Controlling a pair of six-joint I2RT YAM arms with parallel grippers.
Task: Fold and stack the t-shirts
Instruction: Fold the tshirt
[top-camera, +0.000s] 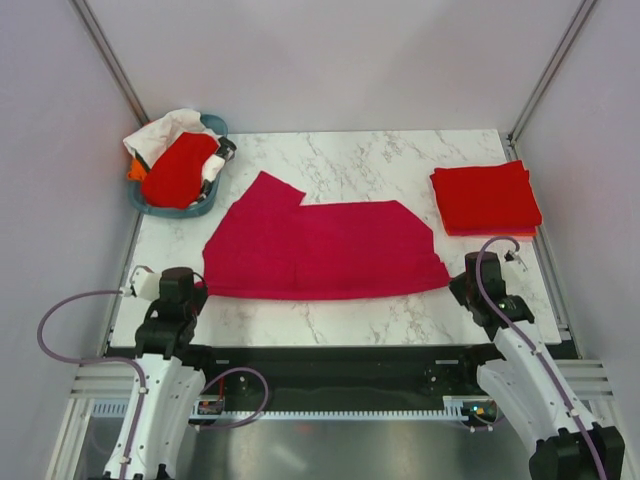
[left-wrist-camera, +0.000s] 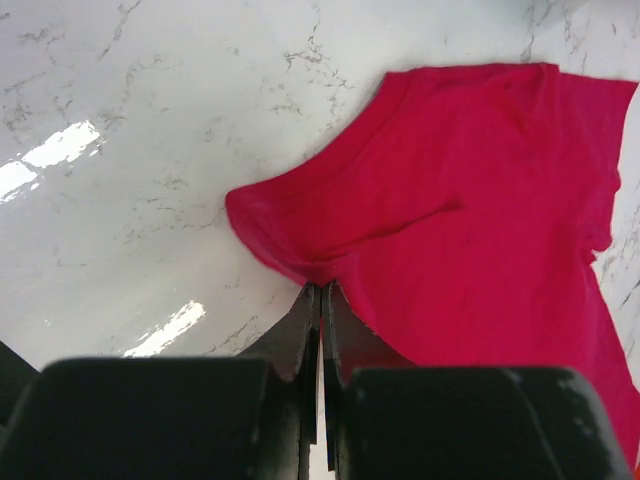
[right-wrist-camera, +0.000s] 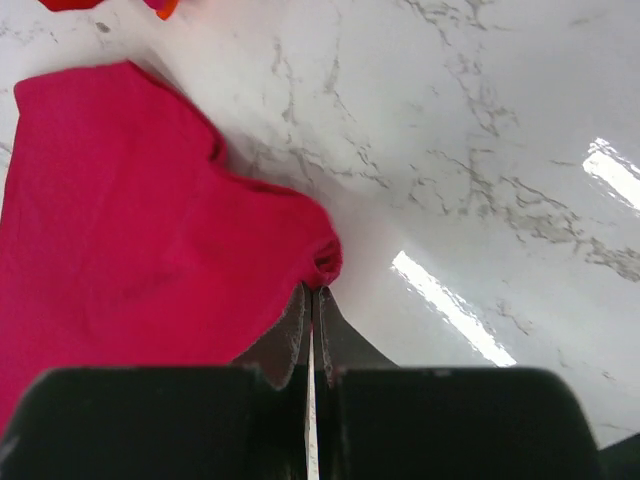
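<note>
A crimson-pink t-shirt lies folded lengthwise across the middle of the marble table, one sleeve sticking out at its far left. My left gripper is shut on the shirt's near left corner. My right gripper is shut on its near right corner. A stack of folded bright red t-shirts sits at the far right. Another red t-shirt lies bunched in the teal basket at the far left.
The basket also holds white cloth and something orange. The table's near edge runs just in front of both grippers. Frame posts rise at the far corners.
</note>
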